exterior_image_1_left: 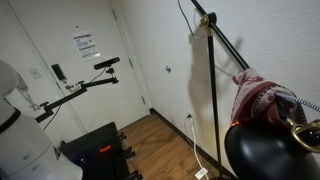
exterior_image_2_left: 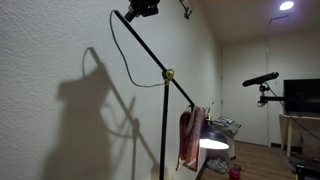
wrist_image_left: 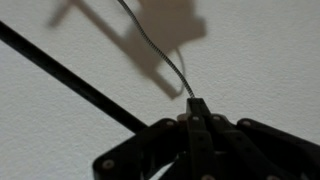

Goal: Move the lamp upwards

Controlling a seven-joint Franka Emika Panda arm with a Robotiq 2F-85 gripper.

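The lamp stands by the white wall: a thin black pole [exterior_image_1_left: 212, 90] [exterior_image_2_left: 163, 130], a brass joint [exterior_image_1_left: 210, 18] [exterior_image_2_left: 168, 73] and a hinged arm sloping down to the glossy black dome shade [exterior_image_1_left: 262, 155]. In an exterior view the shade [exterior_image_2_left: 212, 143] is lit. A red-white cloth [exterior_image_1_left: 258, 100] [exterior_image_2_left: 190, 135] hangs over the arm near the shade. My gripper [exterior_image_2_left: 140, 10] is high up at the arm's upper end. In the wrist view the gripper [wrist_image_left: 197, 108] is shut beside that thin black arm, with the lamp's cable [wrist_image_left: 160, 45] running out above it.
A black camera on a thin tripod arm [exterior_image_1_left: 106, 63] [exterior_image_2_left: 262, 78] stands out in the room. A white door [exterior_image_1_left: 80, 90] is behind it. A black case [exterior_image_1_left: 95, 145] sits on the wood floor. A dark monitor [exterior_image_2_left: 302, 95] stands on a table.
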